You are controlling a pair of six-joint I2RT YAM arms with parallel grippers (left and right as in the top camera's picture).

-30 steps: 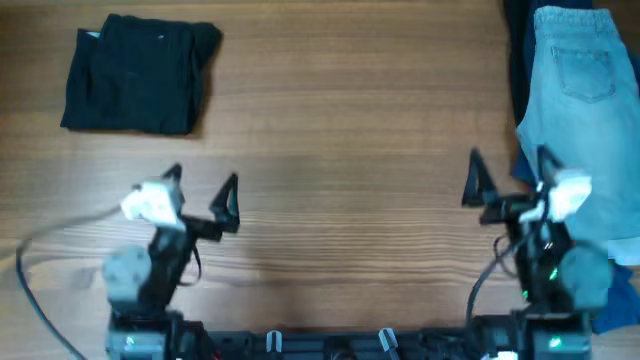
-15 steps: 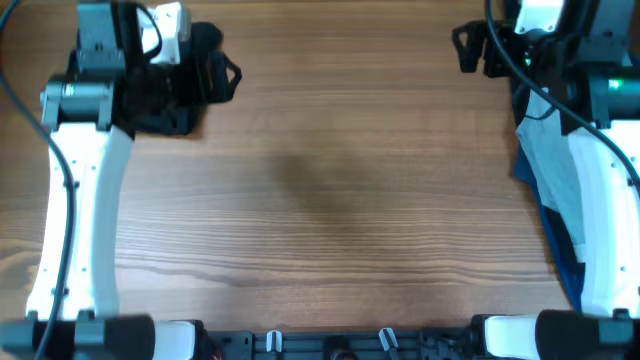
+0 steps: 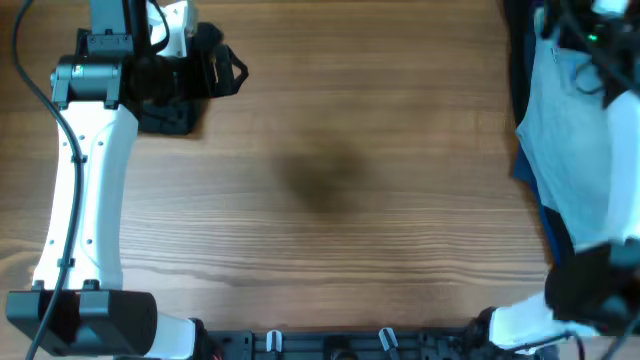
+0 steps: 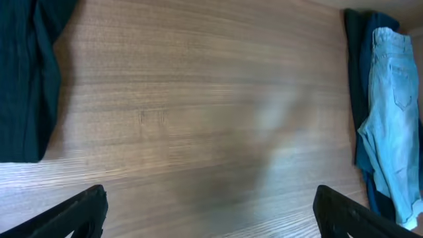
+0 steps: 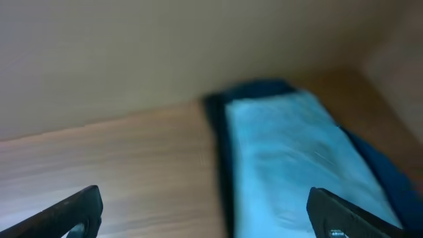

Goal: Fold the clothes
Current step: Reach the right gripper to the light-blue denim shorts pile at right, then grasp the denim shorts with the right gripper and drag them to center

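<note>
- Both arms, low a second ago, now reach the frame top.
- Left gripper [image 4: 208, 198], jaws apart, beside folded black garment [image 3: 170, 118], upper left.
- Right gripper [image 5: 205, 195], jaws apart, near pale light-blue denim shorts [image 3: 575, 150], right edge; folding unstarted.

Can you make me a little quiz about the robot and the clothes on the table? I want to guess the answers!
1. True or false: the left gripper and the right gripper are both shut.
2. Where on the table do the light-blue shorts lie? A: on the left gripper's side. B: in the middle. C: on the right gripper's side.
3. What colour is the garment near the left gripper?
Key: 1 false, both are open. 2 C. 3 black.
</note>
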